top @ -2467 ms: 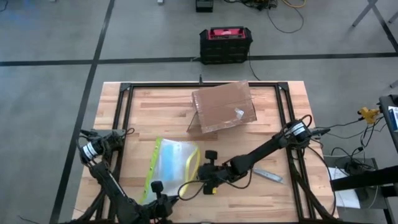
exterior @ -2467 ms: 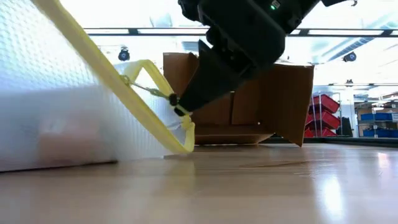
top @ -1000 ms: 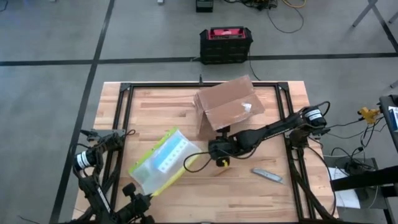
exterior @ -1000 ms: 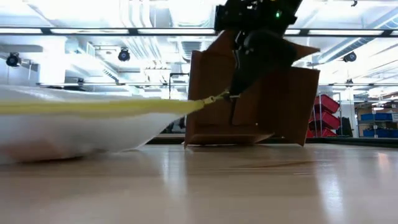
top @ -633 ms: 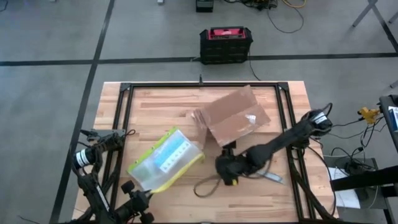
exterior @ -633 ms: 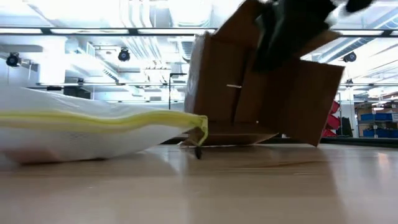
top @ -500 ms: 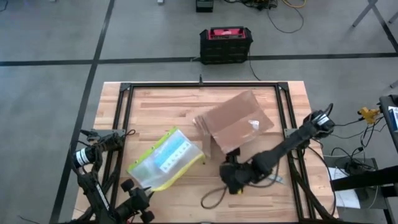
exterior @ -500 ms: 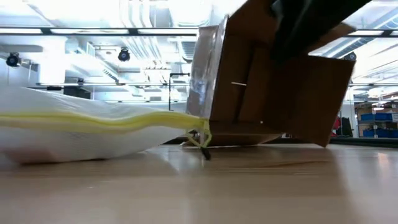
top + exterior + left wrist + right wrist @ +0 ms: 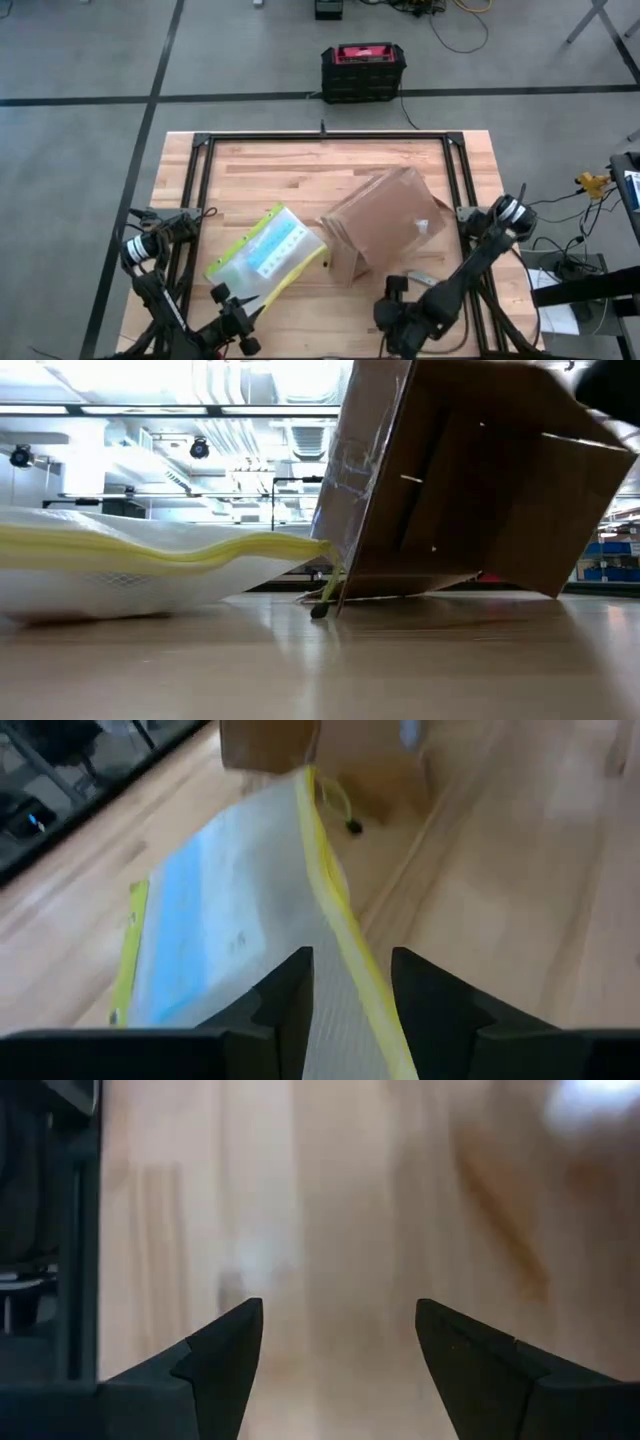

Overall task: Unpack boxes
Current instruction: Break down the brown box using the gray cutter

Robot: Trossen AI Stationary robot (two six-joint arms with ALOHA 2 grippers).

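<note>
While its two dark fingers stand spread with only bare wood between them, the right tool [image 9: 338,1342] hangs at the near edge of the surface [image 9: 270,170], on the near side of the carton [image 9: 385,222] and apart from it. That brown carton rests tilted on the wood toward the right half, one flap with shiny clear tape [image 9: 352,460] raised on its left side. The left tool [image 9: 350,990] sits at the near left edge, well apart from the carton, fingers parted and holding nothing, pointed over the clear plastic pouch [image 9: 262,255]. The pouch, with its yellow-green edge, lies flat just left of the carton, its corner reaching the carton's taped flap. Far behind the carton, on the floor past the surface, stands a black-and-red case [image 9: 363,72].
</note>
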